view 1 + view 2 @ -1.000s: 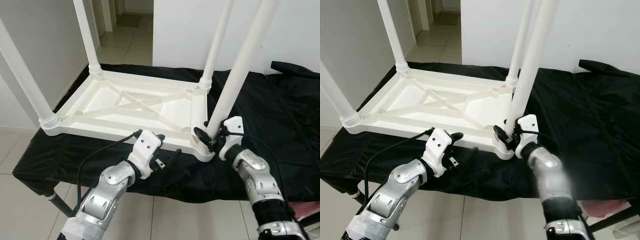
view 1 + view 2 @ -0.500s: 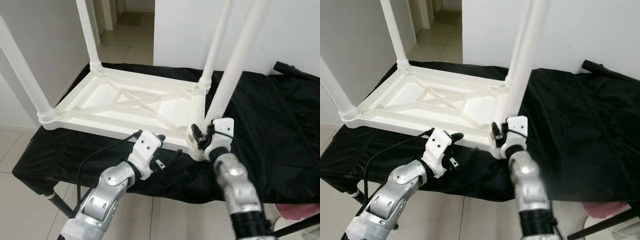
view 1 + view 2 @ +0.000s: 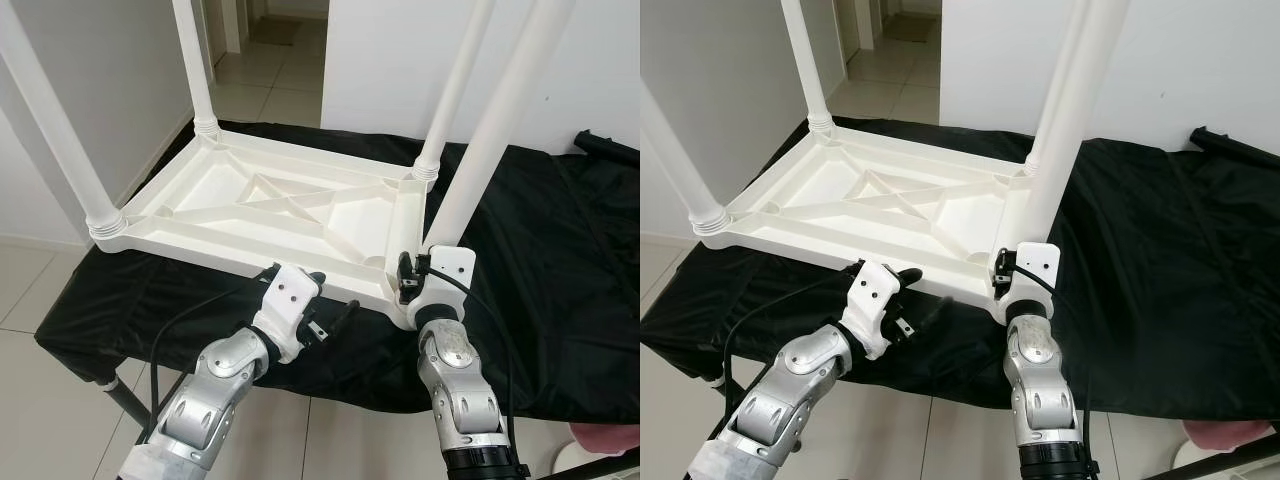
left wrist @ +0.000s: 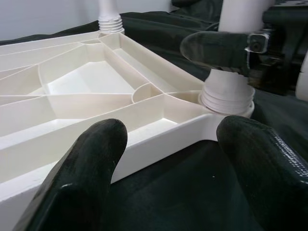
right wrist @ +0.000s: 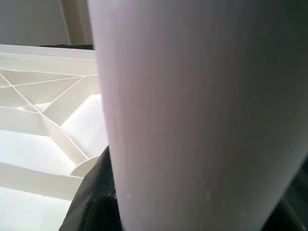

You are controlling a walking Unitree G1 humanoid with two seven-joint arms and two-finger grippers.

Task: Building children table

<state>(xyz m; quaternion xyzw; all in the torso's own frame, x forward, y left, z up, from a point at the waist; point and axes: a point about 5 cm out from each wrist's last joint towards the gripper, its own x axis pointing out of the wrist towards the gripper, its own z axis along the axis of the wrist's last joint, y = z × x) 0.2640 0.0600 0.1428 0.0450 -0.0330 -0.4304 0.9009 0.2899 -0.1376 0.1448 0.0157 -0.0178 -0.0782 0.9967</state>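
Observation:
A white plastic children's table (image 3: 225, 250) lies upside down on a black cloth, with its legs pointing up. My right gripper (image 3: 410, 282) is shut on the near right leg (image 3: 480, 150) just above its ribbed base at the table's corner. In the right wrist view that leg (image 5: 192, 106) is very close, with one dark finger (image 5: 94, 202) against it. My left gripper (image 3: 330, 295) hangs open just in front of the table's near edge, left of that corner, with nothing between its fingers (image 4: 82, 178). The left wrist view also has the leg base (image 4: 226, 96).
The other legs stand at the near left (image 3: 60, 130), far left (image 3: 195, 60) and far right (image 3: 455, 90) corners. The black cloth (image 3: 560, 250) covers a low stand, wider on the right. Tiled floor (image 3: 40, 300) lies to the left, a white wall behind.
My right gripper has turned around the leg's base from its right side to its near side, and the forearm has swung left beneath it. The left arm has held still; the camera shifted slightly.

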